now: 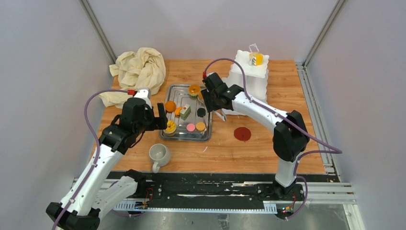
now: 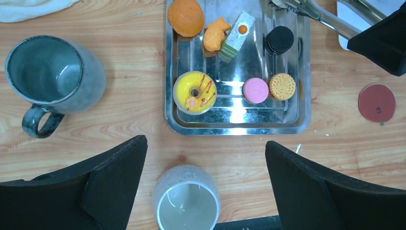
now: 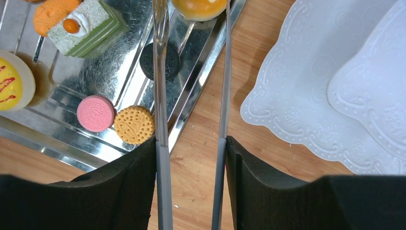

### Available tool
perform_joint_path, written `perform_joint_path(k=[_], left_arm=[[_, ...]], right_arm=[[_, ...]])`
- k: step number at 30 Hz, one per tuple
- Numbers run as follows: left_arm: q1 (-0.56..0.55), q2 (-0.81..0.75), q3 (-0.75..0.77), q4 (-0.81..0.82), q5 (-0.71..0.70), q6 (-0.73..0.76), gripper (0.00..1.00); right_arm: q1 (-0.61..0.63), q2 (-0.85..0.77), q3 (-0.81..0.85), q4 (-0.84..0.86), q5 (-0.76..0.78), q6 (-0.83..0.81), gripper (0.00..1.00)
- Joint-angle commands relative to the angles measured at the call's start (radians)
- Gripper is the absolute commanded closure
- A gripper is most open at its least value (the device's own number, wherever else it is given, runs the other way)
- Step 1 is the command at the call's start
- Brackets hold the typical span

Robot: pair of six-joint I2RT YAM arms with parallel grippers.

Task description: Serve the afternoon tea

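A pale grey back wall (image 1: 206, 24) is closing off the far side, with matching plain panels standing at the left (image 1: 43, 72) and the right (image 1: 368, 72). Slanted silver metal posts (image 1: 98, 28) are running up the back corners. The light-brown wooden tabletop (image 1: 225, 158) is sitting under soft, even light that is casting only faint shadows. A silver metal rail (image 1: 313, 110) is running along its right edge, a black strip (image 1: 206, 189) is lining the near edge, and a grey metal surface (image 1: 239, 220) is showing below.
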Motion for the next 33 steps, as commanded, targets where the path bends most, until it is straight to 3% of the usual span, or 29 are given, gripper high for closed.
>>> perform_joint_path(k=[1, 23, 33], left_arm=[[0.007, -0.016, -0.005, 0.002, -0.016, 0.016, 0.02], [0.006, -0.020, 0.003, -0.010, -0.015, 0.024, 0.02], [0.007, -0.020, -0.002, -0.005, -0.014, 0.023, 0.02]], right_arm=[[-0.001, 0.013, 0.031, -0.031, 0.017, -0.020, 0.48], [-0.018, 0.110, 0.091, -0.053, -0.003, -0.011, 0.47], [-0.017, 0.007, 0.046, -0.067, -0.059, -0.010, 0.75]])
